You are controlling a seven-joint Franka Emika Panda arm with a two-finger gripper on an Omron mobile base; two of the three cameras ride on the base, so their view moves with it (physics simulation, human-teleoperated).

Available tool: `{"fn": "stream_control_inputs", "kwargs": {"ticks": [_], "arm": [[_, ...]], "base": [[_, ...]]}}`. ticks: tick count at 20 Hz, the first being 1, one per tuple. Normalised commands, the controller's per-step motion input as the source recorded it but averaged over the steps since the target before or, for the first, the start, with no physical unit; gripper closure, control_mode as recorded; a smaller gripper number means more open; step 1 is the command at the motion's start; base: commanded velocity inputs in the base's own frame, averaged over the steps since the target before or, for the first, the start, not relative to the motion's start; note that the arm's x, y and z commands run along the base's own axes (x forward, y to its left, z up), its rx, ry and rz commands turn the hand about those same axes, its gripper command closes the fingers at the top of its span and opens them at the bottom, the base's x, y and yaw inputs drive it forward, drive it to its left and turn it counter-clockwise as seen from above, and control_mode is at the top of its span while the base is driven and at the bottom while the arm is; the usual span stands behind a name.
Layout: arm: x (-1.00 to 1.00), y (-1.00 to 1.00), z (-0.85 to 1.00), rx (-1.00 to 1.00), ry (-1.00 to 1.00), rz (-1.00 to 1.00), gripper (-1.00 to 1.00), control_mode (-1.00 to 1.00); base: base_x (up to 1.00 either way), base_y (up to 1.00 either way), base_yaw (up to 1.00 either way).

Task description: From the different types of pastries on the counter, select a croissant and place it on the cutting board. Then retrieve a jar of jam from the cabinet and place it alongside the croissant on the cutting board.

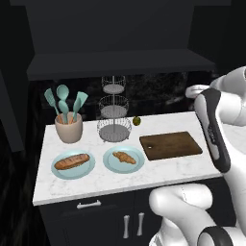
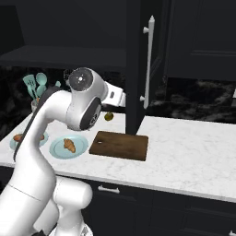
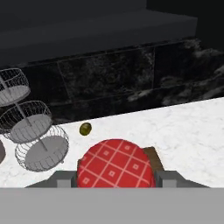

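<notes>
My gripper (image 3: 115,178) is shut on the jar of jam (image 3: 115,164), whose red checked lid sits between the two fingers (image 3: 65,178) in the hand view. It hangs above the counter (image 3: 183,127), with a corner of the dark brown cutting board (image 3: 154,156) just behind it. The cutting board (image 1: 170,145) lies bare at the counter's right. To its left the croissant (image 1: 124,157) rests on a teal plate (image 1: 137,163), also seen from the right as croissant (image 2: 69,145). The longer loaf (image 1: 72,161) lies on a second teal plate. Above, the black cabinet (image 1: 120,62) shows its shelf recess.
A small green-yellow fruit (image 1: 137,120) lies behind the board, beside a three-tier wire stand (image 1: 114,115). A beige crock of teal utensils (image 1: 68,127) stands at the back left. The open cabinet door (image 2: 136,69) with its silver handle hangs over the board's far edge.
</notes>
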Motion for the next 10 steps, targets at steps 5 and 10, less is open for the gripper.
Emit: {"fn": "stream_control_inputs", "kwargs": {"ticks": [5, 10], "arm": [[-1.0, 0.14, -1.0, -0.09, 0.01, 0.0, 1.0, -1.0], [-0.36, 0.14, -0.62, -0.08, 0.07, 0.0, 1.0, -1.0]], "base": [[0.0, 0.0, 0.0], [0.0, 0.0, 0.0]]}}
